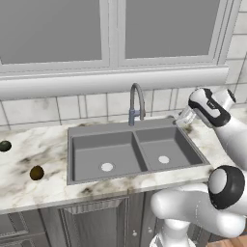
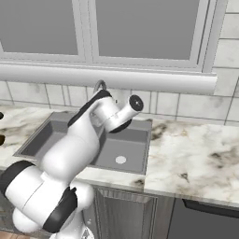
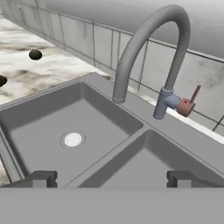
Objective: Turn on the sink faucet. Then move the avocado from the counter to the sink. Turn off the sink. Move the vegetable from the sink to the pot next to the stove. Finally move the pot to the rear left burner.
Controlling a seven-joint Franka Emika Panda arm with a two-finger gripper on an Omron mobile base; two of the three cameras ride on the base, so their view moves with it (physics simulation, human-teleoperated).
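Two fingertips (image 3: 43, 178) stood spread wide at the bottom of the frame, holding nothing, aimed past the sink (image 3: 48, 116) toward the faucet (image 3: 151, 52). Probably lining up on its lever (image 3: 189, 103), right of center, since no water ran.

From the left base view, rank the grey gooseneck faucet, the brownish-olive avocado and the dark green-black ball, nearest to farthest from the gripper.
The gripper hangs open over the sink's back right corner.
1. Grey metal gooseneck faucet: behind the basin divider, just left of the gripper.
2. Brownish-olive avocado: on the marble counter left of the sink.
3. Dark green-black ball: at the far left edge.
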